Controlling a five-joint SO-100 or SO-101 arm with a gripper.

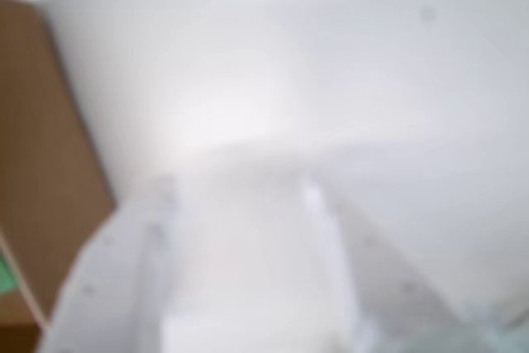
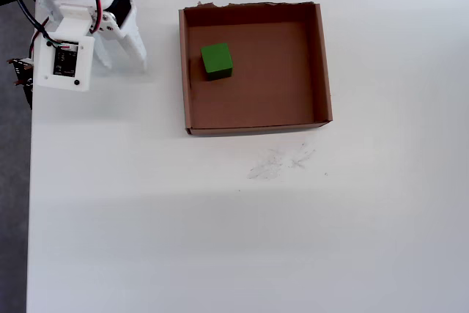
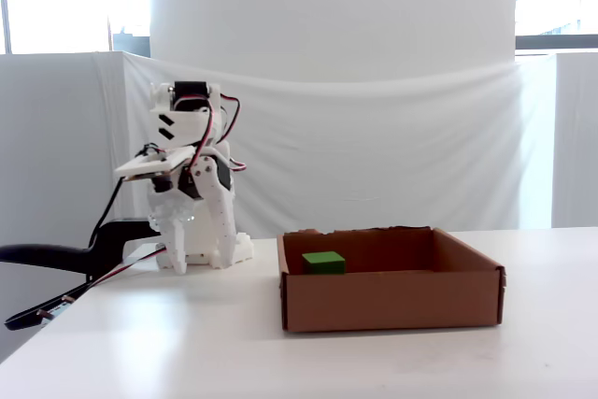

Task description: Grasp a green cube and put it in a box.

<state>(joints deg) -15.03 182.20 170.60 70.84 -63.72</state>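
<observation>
White drapes hang behind your white tabletop (image 2: 220, 240), and bright windows show above them in the fixed view. Your box (image 2: 323, 64) sits on the tabletop, its ragged edge on the far side in the overhead view. The cube (image 2: 216, 60) lies inside it on the floor, near the left wall and toward the torn edge as the overhead view shows it; in the fixed view you see the cube (image 3: 323, 263) just over the front wall of the box (image 3: 392, 301).

Your arm (image 3: 192, 193) is folded up at the tabletop's corner, well apart from the box, with red and black wires looping off it. The pincer (image 2: 121, 53) points down toward the tabletop beside the base. It holds nothing, but you cannot tell how far it is open: the wrist view is badly blurred, showing only pale shapes and a brown strip at its left edge. Faint smudges (image 2: 278, 163) mark the tabletop just in front of the box.
</observation>
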